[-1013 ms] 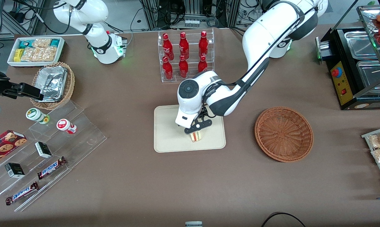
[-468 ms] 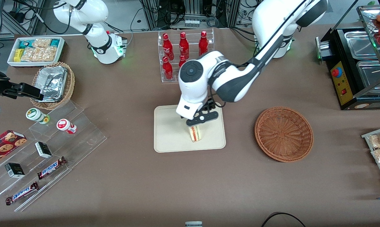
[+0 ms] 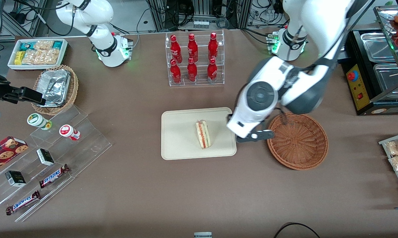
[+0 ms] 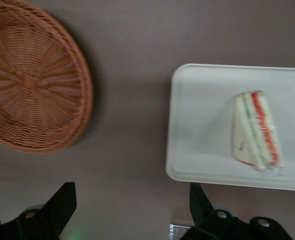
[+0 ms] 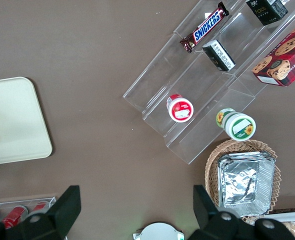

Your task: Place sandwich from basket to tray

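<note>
The sandwich (image 3: pixel 202 134) stands on edge on the tray (image 3: pixel 179 145). The gripper (image 3: pixel 255 136), jaws spread and empty, hangs between tray and basket (image 3: pixel 297 140); it should retreat high, clear of both rims.

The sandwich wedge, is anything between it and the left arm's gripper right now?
Nothing visible. The pale triangular sandwich stands on the flat cream-beige tray. The gripper, open and empty, hangs above bare table between that tray and the round reddish-brown wicker basket.
</note>
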### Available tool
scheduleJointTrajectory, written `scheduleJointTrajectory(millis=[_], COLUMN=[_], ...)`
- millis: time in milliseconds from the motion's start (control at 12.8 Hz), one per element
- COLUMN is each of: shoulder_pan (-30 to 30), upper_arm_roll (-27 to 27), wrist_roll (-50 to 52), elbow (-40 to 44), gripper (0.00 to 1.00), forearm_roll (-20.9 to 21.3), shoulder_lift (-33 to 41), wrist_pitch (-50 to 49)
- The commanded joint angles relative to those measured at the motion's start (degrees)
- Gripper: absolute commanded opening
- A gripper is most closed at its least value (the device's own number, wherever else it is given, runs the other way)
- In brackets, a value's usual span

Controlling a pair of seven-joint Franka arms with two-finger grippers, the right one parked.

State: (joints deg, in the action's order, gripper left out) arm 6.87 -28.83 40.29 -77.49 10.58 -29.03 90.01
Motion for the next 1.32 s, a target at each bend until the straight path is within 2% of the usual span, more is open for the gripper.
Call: scheduleJointTrajectory(millis=[0, 468, 701, 1013, 1247], shoulder_pan=[-4.4, -8.62, -11.43, -9.43, -8.54], upper_arm_roll=[-0.35, -0.18, 1.22, 9.99, 15.45], wrist_roll=[-5.64, -7.06, -15.12, -23.3, -31.12], elbow=[-4.33, -4.33, -5.65, -8.9, -8.99], gripper=[1.0, 1.0, 1.0, 1.0, 1.0], forearm_roll=[-1.44, -1.97, -2.58, -8.64, -9.35], shoulder_lift=[5.2, 7.06, 9.69, 15.4, 19.18], wrist_pitch=[-0.45, -0.62, -3.25, -5.62, -10.8])
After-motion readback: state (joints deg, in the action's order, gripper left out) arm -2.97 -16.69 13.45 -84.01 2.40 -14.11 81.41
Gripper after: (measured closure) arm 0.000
